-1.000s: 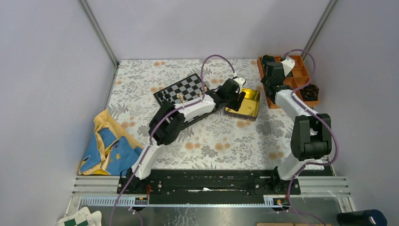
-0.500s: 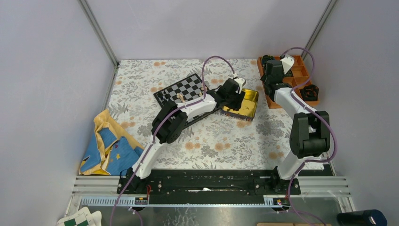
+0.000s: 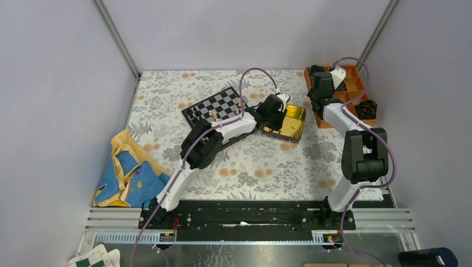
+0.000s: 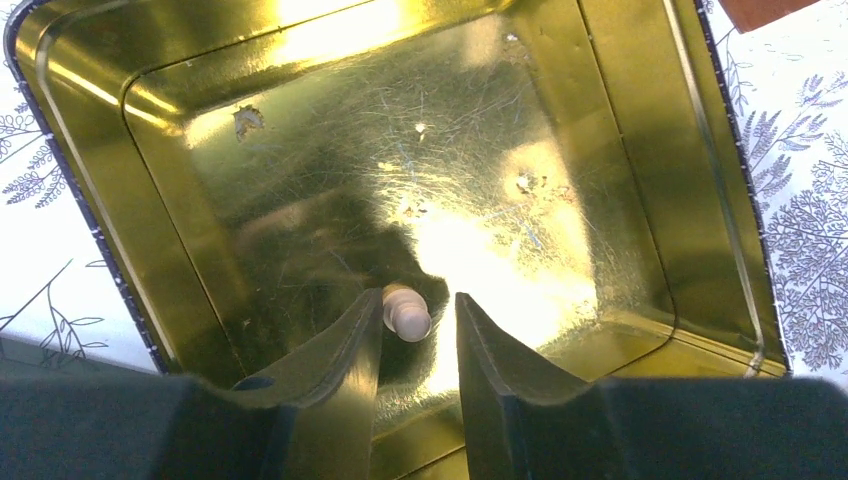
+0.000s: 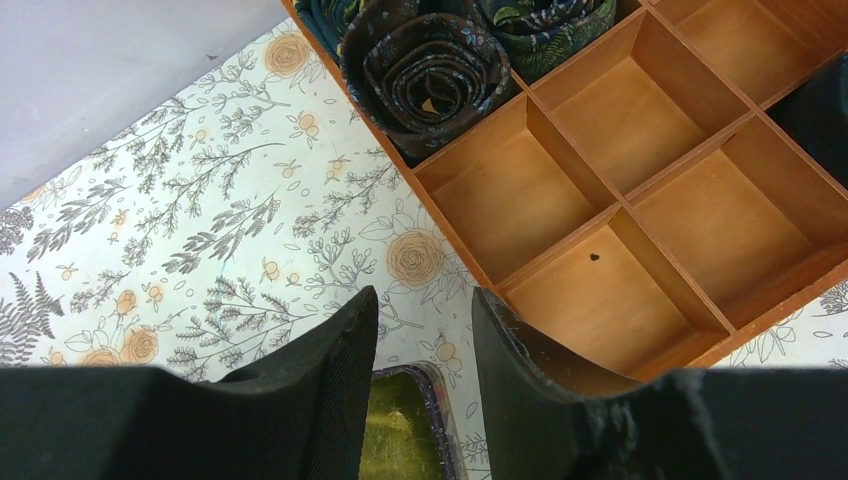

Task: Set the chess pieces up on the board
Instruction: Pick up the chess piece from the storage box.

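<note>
Close by tin wall, left tool parted around piece; right tool parted, empty.

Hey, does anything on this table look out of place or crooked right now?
Yes. The chessboard sits askew on the table. One light tan chess piece lies in the gold tin, between the fingers of the left gripper, not on the board. A blue and yellow cloth lies crumpled at the left edge.

You see a shiny gold rectangular tin, a pale tan wooden chess piece, a black-and-grey checkered board, and a white tablecloth printed with grey-and-orange flowers.
</note>
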